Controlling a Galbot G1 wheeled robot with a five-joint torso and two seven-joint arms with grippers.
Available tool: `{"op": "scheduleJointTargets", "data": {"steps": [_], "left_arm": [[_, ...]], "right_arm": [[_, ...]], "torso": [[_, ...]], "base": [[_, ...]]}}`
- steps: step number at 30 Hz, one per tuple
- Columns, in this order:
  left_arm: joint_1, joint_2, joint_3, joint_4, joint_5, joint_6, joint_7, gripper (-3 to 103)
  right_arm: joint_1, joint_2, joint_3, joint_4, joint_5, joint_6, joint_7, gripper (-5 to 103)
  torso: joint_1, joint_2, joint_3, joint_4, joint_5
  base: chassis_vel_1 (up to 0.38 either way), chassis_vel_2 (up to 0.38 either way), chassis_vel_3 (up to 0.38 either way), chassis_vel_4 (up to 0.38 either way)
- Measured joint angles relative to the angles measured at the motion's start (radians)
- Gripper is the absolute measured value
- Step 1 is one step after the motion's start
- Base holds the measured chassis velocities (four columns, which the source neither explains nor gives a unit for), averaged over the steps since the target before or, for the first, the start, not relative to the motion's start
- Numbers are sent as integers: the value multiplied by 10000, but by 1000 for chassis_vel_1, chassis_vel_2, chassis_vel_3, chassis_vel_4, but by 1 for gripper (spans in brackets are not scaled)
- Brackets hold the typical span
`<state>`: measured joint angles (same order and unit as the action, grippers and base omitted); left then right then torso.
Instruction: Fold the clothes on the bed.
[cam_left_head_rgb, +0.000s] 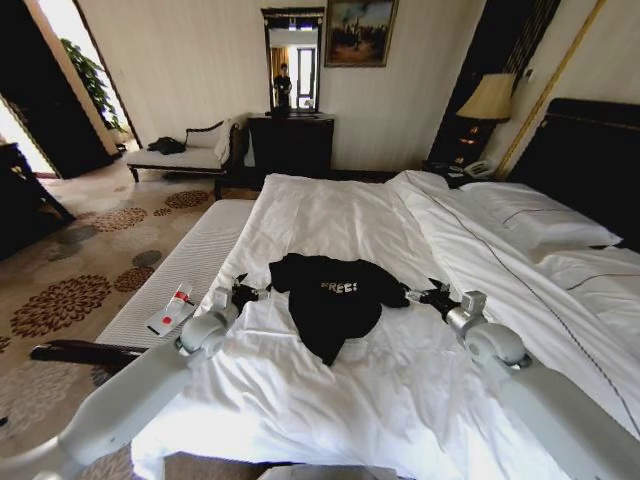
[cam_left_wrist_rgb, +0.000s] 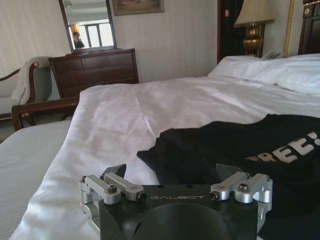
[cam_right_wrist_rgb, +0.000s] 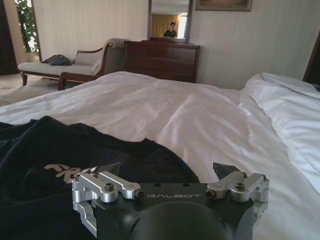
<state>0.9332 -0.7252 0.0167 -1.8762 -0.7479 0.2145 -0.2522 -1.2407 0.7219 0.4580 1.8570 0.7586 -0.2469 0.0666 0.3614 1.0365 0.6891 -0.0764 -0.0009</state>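
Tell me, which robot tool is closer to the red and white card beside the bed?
Left. The left tool sits just beside the card; the right tool is on the far side of the black T-shirt.

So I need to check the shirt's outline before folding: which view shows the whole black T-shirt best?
The head view: the whole black soft-fabric T-shirt lies crumpled on the white duvet. The wrist views show partial edges and lettering.

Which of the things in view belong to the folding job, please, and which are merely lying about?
Belonging to the job:
black T-shirt
bed
left tool, open beside the shirt
right tool, open beside the shirt

Lying about:
white card
lamp
chaise lounge
dresser
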Motion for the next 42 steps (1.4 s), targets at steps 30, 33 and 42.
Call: {"op": "scheduleJointTargets", "data": {"steps": [30, 33, 42], "left_arm": [[1291, 1116, -778, -1252, -801, 104, -335, 100], [1300, 1116, -776, -1252, -807, 106, -337, 100], [1301, 1080, -803, -1148, -821, 92, -329, 100]], "right_arm": [[3360, 890, -4221, -3199, -496, 478, -469, 99], [3552, 1006, -4391, -3549, -530, 526, -503, 95], [4219, 1380, -4622, -4381, -540, 620, -598, 84]], "torso": [[3, -4, 4, 10, 3], [3, -4, 4, 8, 1], [3, -4, 4, 9, 1]], "base": [[0, 0, 0, 0], [0, 0, 0, 0], [0, 0, 0, 0]]}}
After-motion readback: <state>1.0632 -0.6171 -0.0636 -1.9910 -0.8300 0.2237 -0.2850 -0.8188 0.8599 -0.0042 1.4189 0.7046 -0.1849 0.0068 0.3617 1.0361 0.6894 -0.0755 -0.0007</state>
